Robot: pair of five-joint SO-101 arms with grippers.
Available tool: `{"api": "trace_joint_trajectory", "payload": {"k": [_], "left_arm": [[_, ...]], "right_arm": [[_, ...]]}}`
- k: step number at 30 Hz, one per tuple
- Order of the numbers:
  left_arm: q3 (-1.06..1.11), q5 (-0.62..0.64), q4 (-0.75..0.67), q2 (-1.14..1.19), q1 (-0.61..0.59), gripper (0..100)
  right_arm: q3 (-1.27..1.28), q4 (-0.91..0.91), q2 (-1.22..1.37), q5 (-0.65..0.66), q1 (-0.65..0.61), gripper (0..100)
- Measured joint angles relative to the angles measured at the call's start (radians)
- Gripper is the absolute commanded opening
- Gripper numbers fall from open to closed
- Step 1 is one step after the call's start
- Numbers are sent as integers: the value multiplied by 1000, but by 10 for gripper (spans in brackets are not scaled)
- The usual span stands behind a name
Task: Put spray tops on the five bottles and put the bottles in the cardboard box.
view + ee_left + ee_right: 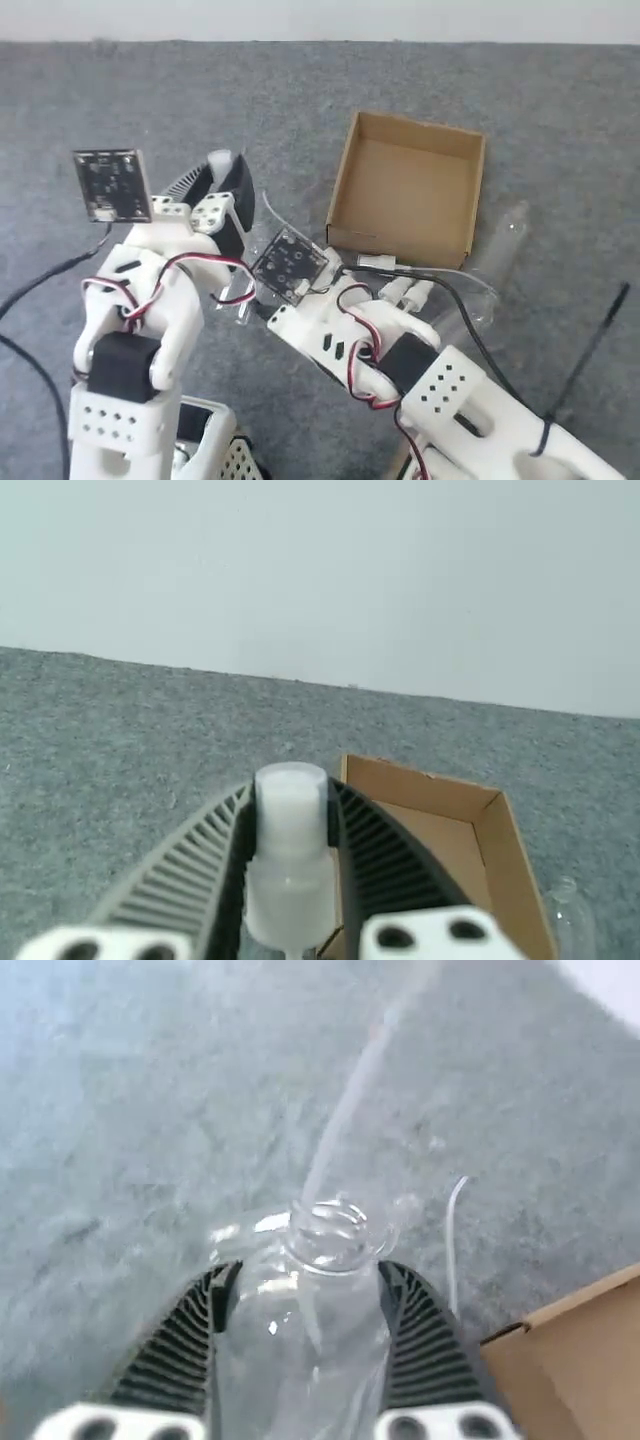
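Note:
My left gripper (222, 165) (290, 792) is shut on a white spray top (290, 850), held above the carpet to the left of the cardboard box (405, 190) (480, 810). Just in front of it, my right gripper (305, 1280) is shut on a clear bottle (325, 1250) (236, 296), whose open neck sticks out between the fingers. A thin translucent dip tube (350, 1110) runs up and away from the bottle's mouth. The box stands open with nothing visible inside.
Another clear bottle (505, 240) (570, 910) lies on the grey carpet right of the box. A few white spray tops (405, 292) lie near the box's front wall. A loose thin tube (455, 1230) lies beside the box corner (580, 1350). Cables trail around both arms.

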Motion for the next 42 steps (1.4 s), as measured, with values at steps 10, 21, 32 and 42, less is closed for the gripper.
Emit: {"api": "trace_joint_trajectory", "payload": {"k": [10,21,32,42], "left_arm": [[112,2,-6,-37,15,42],[166,-57,-44,-37,55,121],[40,-61,69,-37,37,186],[107,-135,-40,-37,-64,106]], "right_arm": [[152,-315,2,2,25,6],[152,-319,2,2,28,6],[152,-319,2,2,40,6],[152,-319,2,2,40,6]]}}
